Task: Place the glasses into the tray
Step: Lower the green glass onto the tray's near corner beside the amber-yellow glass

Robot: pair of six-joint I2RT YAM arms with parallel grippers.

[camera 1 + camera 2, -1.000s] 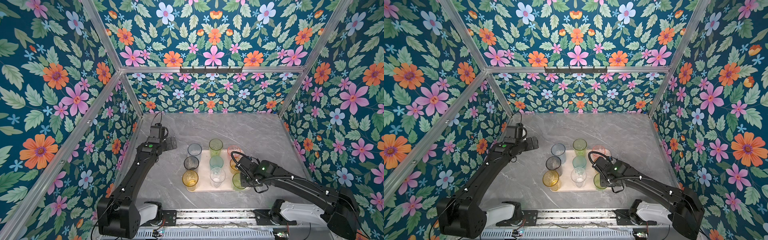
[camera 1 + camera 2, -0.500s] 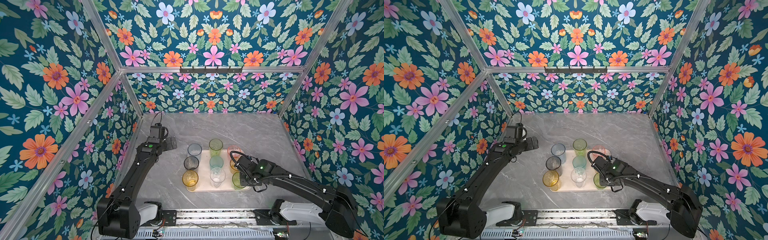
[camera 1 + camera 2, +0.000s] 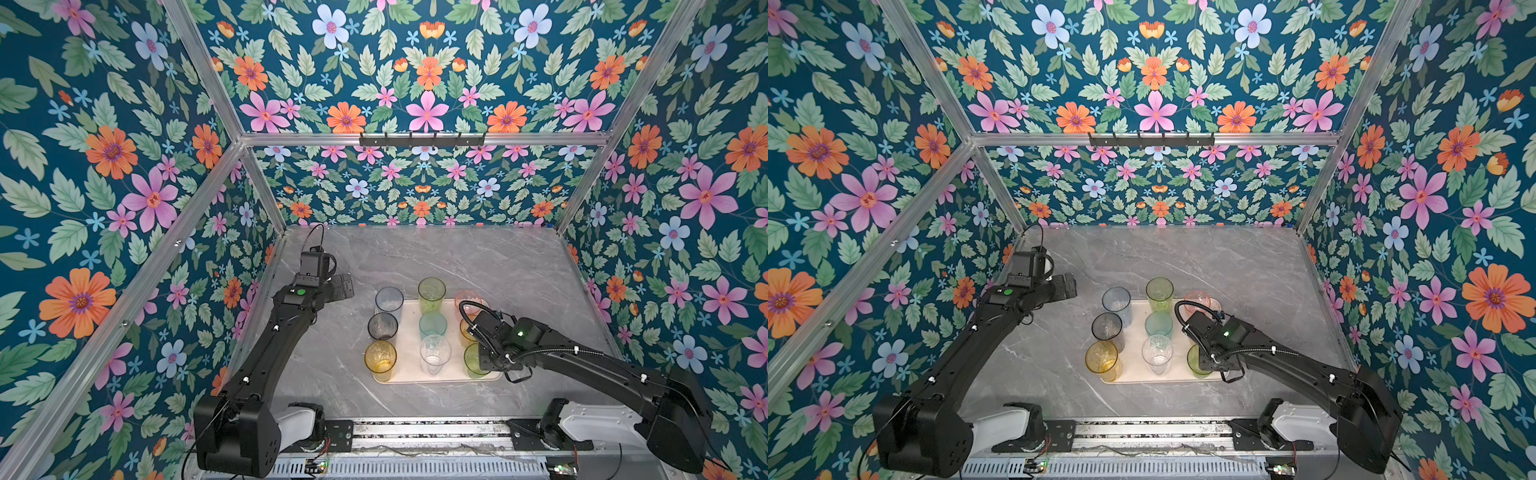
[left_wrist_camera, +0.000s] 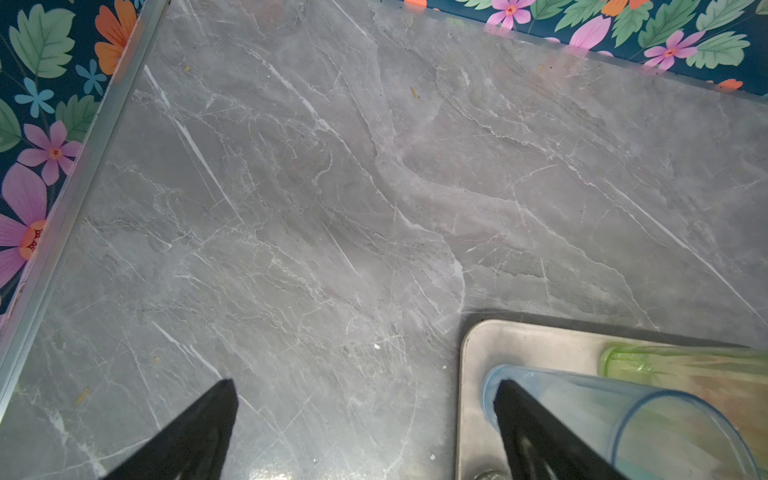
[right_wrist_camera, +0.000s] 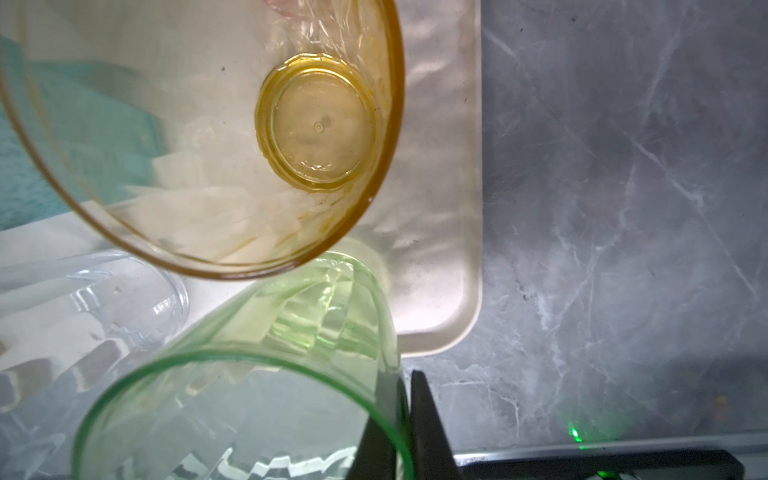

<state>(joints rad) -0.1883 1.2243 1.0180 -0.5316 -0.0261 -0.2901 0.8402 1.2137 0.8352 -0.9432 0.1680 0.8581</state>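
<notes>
**Fig.** Last placement step, as judged. The R gripper is clamped on the wall of the short green glass near its rim, w/ one finger inside and one outside. The glass is upright at the lower-right corner of the tray, which lies centre-right of frame in both top views. Whether its base already rests on the tray cannot be told. The other eight tumblers appear to stand on the tray in three rows, so the task looks nearly done. Next move, as judged: lower if needed, let go, then lift straight up so the inner finger clears the rim w/o tipping the glass. Obstacles: the amber glass is just beside it toward the top of frame and the clear glass just beside it to the left, so there is little room for a sideways exit. The L gripper is spread wide and holds nothing. It hovers over the marble tabletop just off the tray's upper-left corner, near the pale blue glass and the tall green glass, and well apart from the R arm's path.
</notes>
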